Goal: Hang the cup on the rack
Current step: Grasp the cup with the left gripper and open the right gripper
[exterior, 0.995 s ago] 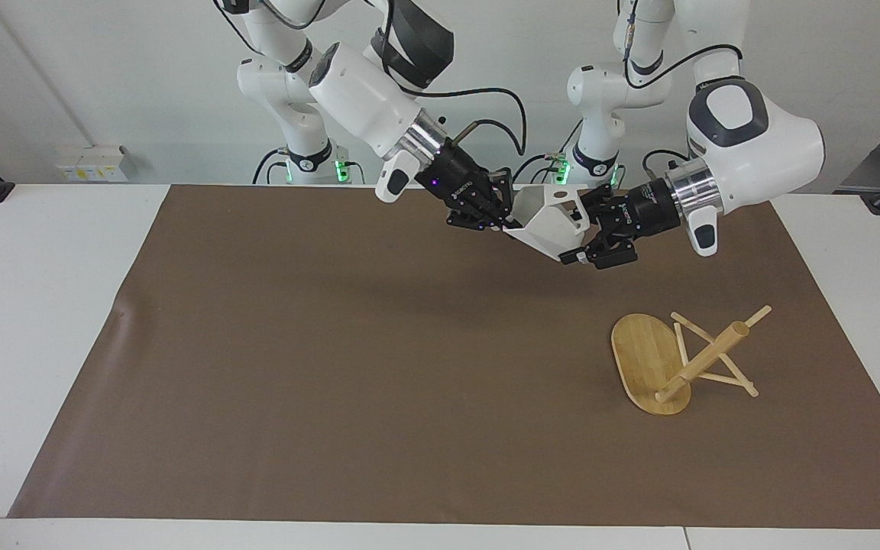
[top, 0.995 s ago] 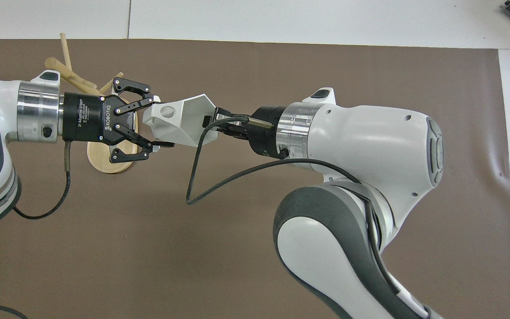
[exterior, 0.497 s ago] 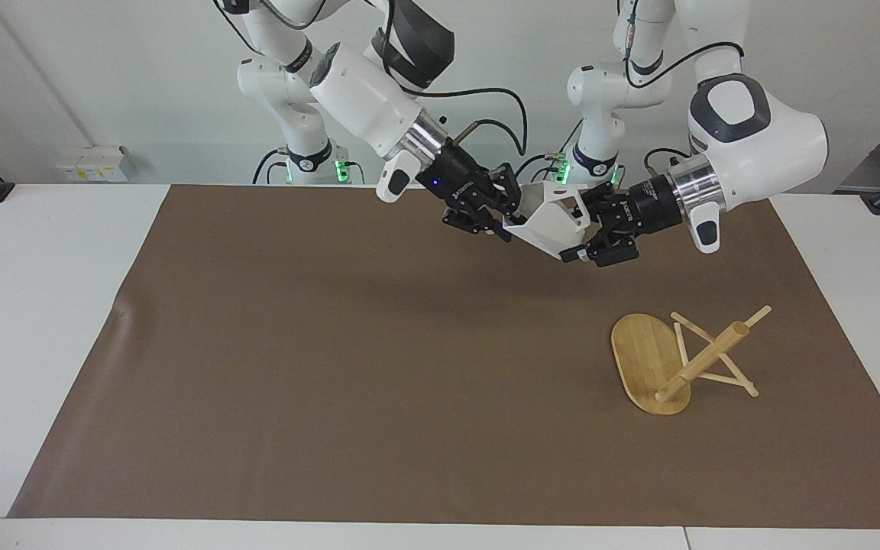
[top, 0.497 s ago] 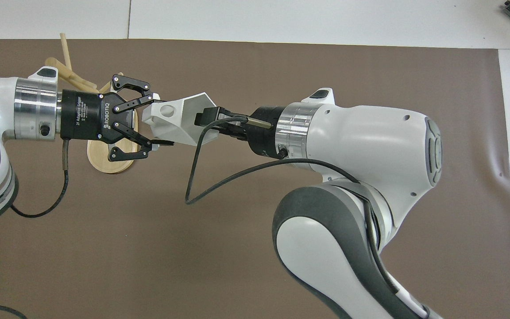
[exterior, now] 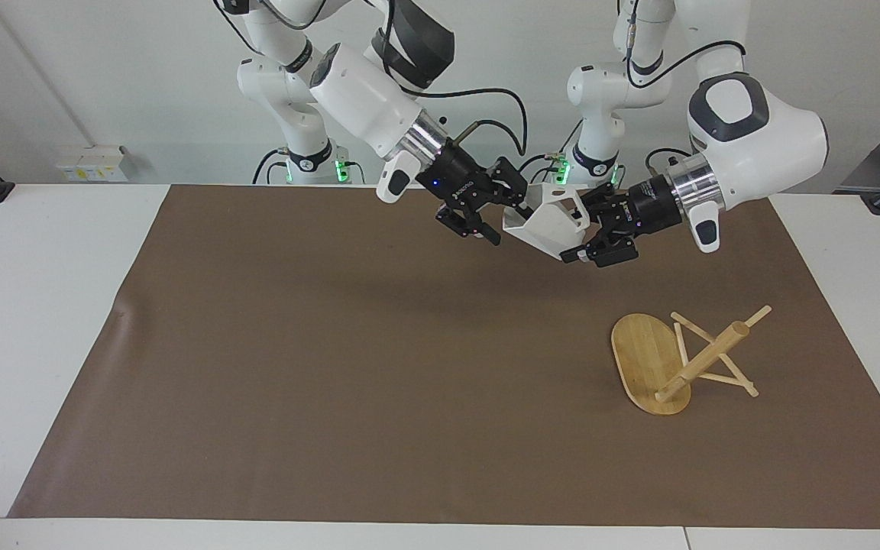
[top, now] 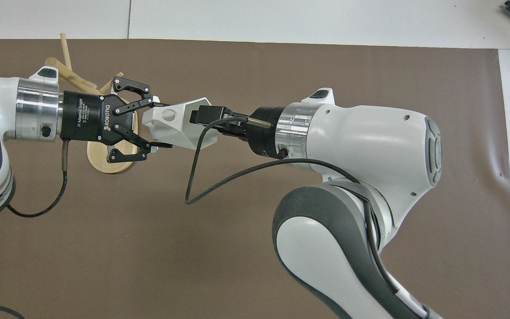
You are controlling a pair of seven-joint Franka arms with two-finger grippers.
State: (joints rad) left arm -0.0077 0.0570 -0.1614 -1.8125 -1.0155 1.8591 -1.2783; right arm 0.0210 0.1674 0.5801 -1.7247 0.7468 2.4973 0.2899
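A robot lab is shown here. Two big white robot arms [exterior: 367,84] are fixed at one end of a white table [exterior: 43,305], and black cables [exterior: 486,95] are hung from them. A plain brown mat [exterior: 333,367] is spread flat under the fingers. Bare white walls [exterior: 104,69] are seen, with a small socket box [exterior: 90,163] mounted low down. Little green lights [exterior: 342,166] are lit at the arm bases.
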